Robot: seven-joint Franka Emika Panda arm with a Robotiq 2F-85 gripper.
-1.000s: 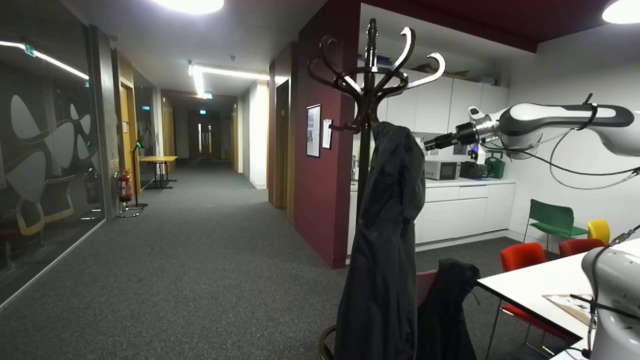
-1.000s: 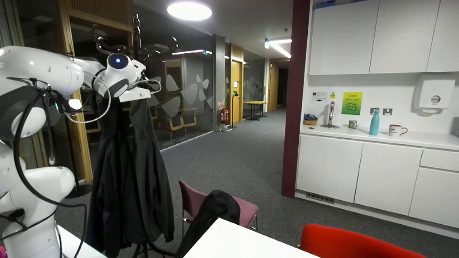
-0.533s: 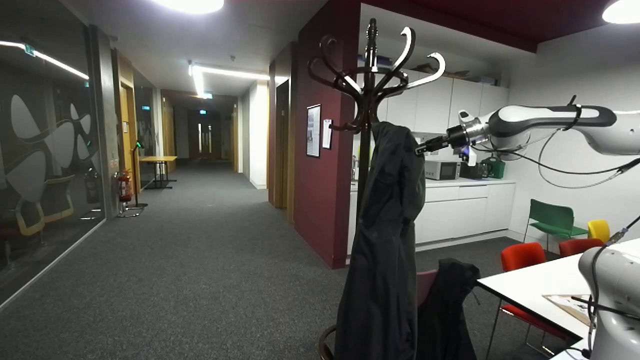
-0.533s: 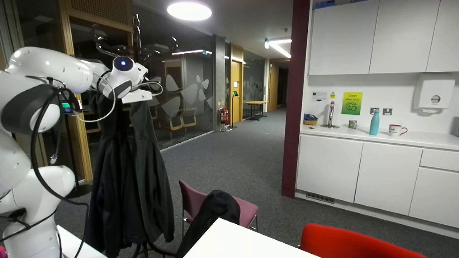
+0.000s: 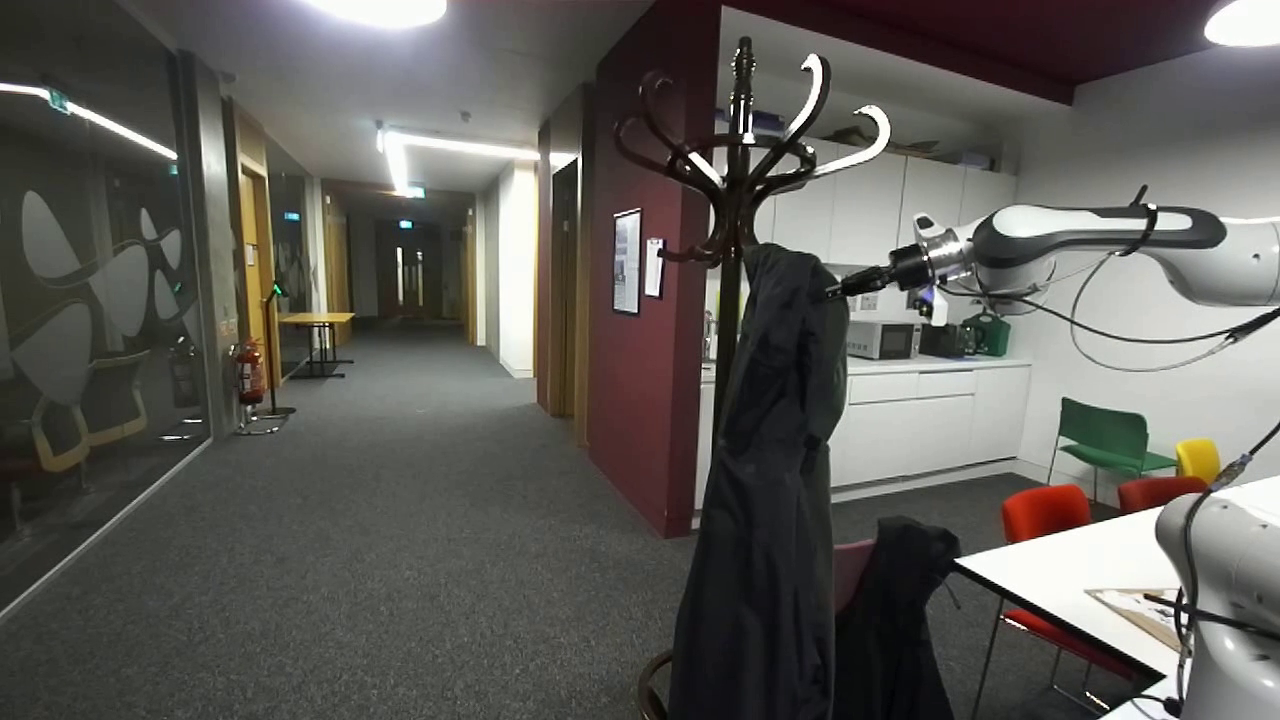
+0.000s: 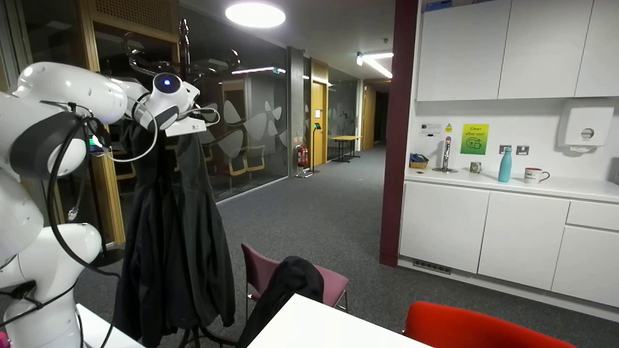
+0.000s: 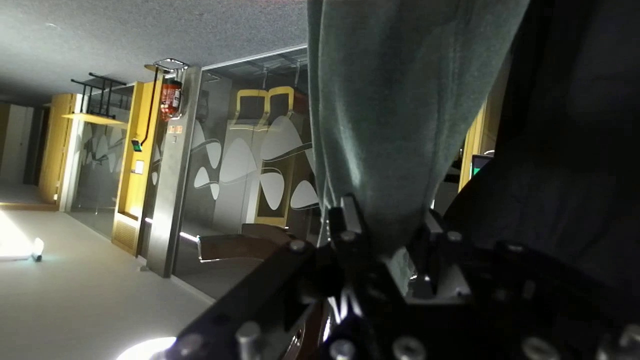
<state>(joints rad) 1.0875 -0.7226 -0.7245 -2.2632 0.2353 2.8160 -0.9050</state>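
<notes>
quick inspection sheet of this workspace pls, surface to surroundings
Surface: white table; a flat patterned sheet lies on it.
Things at hand: grey-green garment and a darker garment hang on a coat stand.
Clutter: another black garment near a mauve chair; support hidden.
Gripper: at the grey-green garment, jaws apart, cloth showing between them; grip uncertain.
Cables: black cable and white cable hang in loops along the arm.
Surroundings: kitchen counter with teal bottle and white mug; red chair; carpeted corridor.

Gray carpet (image 5: 450, 560) thru corr. (image 5: 420, 385), maroon wall (image 5: 640, 400) nr wht cupboards (image 6: 462, 53), glass wall (image 5: 110, 190) opp.; red chair (image 5: 1045, 512) by wht tabletop (image 5: 1085, 555) (round ceiling light (image 6: 255, 14) on, v. bright).
</notes>
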